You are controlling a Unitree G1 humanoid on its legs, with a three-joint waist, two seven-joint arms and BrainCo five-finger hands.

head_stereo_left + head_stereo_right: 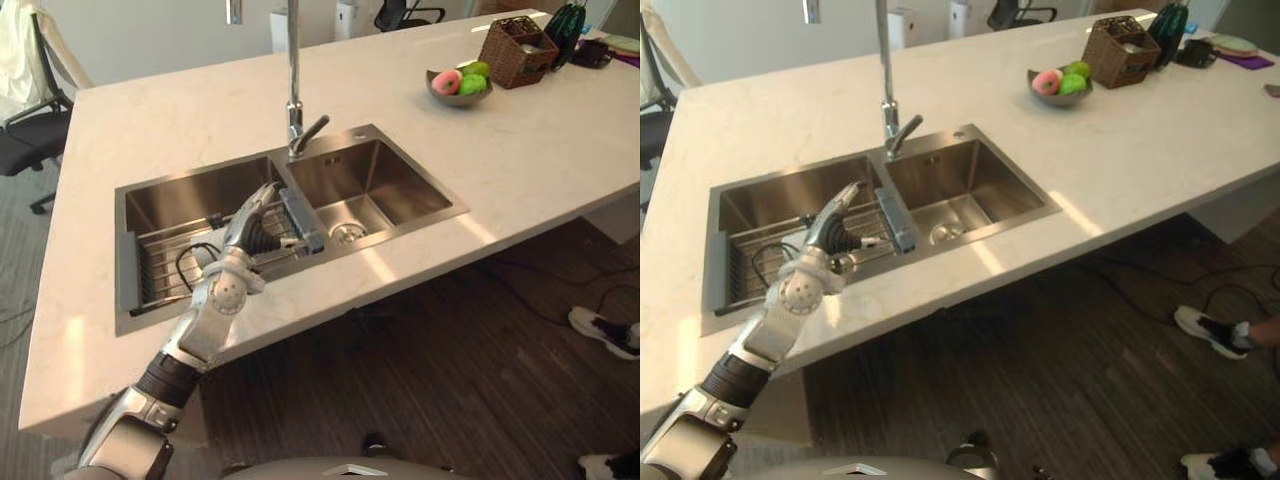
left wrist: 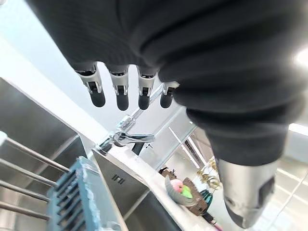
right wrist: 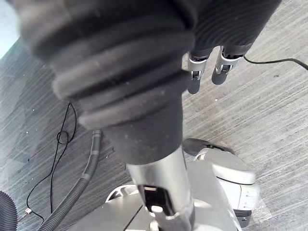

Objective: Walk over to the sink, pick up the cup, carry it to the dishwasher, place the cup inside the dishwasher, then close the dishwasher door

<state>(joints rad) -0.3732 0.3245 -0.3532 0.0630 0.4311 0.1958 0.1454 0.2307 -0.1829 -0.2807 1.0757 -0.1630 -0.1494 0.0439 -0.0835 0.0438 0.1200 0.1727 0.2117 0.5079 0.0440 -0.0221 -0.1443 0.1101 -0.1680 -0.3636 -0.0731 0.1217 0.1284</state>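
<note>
Pickup step: left hand (image 1: 257,228), fingers straight and empty, hovers over rack (image 1: 165,256) in sink (image 1: 390,172), right hand (image 3: 195,79) hangs relaxed; cup can't be made out, so next move is probably locating it, then closing on it.

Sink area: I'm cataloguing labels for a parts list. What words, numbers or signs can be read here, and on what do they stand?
Small dark mark, on the right basin's back wall in the sink: too small to read.
No other text, number or sign is legible.
</note>
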